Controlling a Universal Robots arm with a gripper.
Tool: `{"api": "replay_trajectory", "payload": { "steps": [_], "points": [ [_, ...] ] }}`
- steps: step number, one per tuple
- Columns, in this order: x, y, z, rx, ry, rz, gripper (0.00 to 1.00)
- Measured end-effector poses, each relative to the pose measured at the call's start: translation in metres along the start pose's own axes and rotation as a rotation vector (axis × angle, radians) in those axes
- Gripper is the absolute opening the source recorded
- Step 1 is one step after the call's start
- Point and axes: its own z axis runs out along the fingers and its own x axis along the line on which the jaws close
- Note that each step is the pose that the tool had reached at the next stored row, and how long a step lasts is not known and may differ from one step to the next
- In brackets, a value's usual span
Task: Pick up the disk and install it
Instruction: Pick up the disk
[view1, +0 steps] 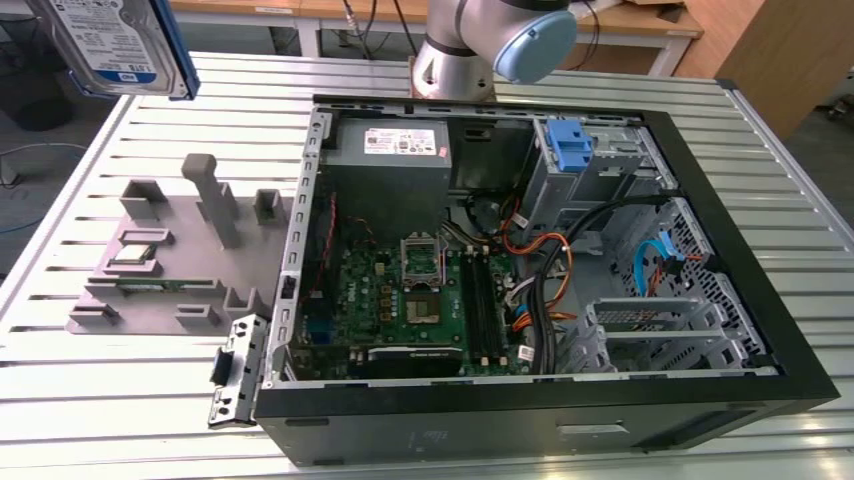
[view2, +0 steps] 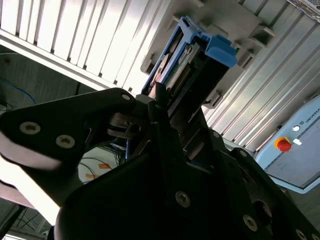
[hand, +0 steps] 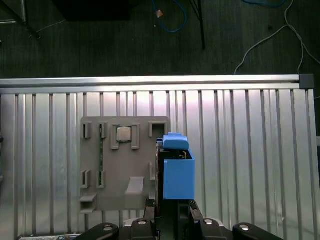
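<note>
One disk (view1: 114, 45) hangs high over the counter (view1: 94, 400) at the exterior view's upper left. We see our hand (hand: 172, 219) clenched on it above the grey holder plate (hand: 125, 170), apart from the open computer case (view1: 534, 405).

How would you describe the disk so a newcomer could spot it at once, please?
Find the open computer case on the slatted table; the grey fixture plate lies beside it on the exterior view's left. Above that plate, in the upper corner, the disk hangs in the gripper: flat silver metal with a blue-and-white label, unlike the bare blue bracket inside the case.
</note>
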Motion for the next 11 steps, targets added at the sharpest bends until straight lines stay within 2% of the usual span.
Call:
{"api": "replay_trajectory", "payload": {
  "steps": [3,11],
  "points": [
    [0.0000,0.0000,-0.0001,0.0000,0.0000,0.000,0.35],
    [-0.0004,-0.0089,-0.0004,0.0000,0.0000,0.000,0.35]
  ]
}}
